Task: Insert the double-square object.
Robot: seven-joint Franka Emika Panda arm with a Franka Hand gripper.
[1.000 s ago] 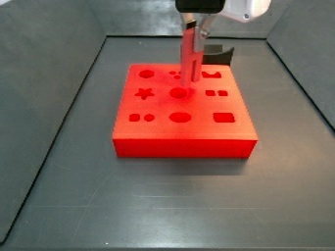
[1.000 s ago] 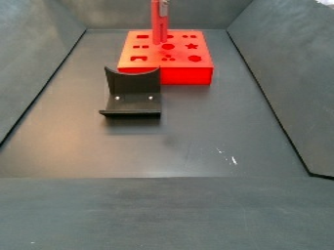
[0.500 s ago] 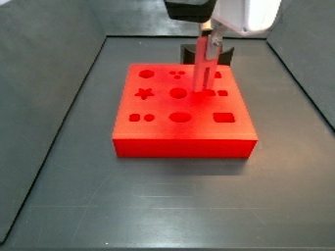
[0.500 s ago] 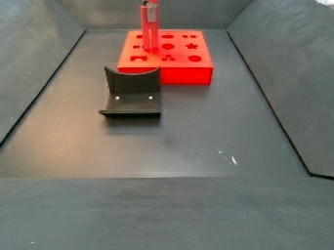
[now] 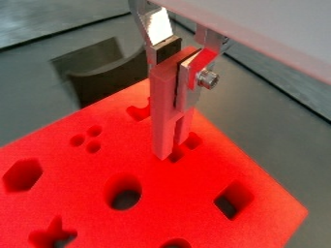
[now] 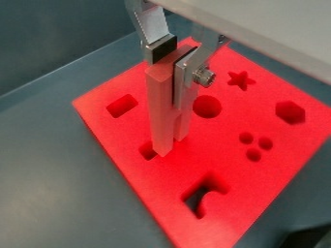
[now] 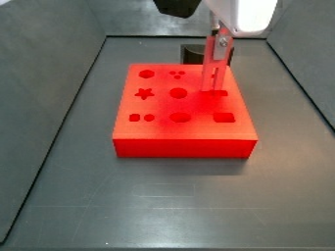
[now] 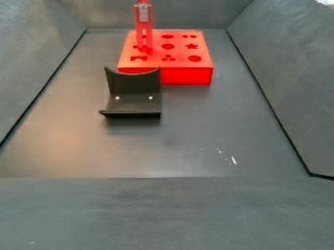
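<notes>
The dark surface [image 7: 78, 196] is carrying the big red block [image 7: 177, 137] toward its far edge, holes facing up so a peg can be dropping in from above. The dark fixture [image 8: 131, 93] is standing empty nearer the middle of the surface. The hand [image 5: 175, 73] is hanging over the block's far right part, clenching the double-square object [image 5: 165, 107] upright between its silver plates, presumably to be keeping it plumb. The peg's lower end is sitting at a small hole; whether it is entering is unclear.
</notes>
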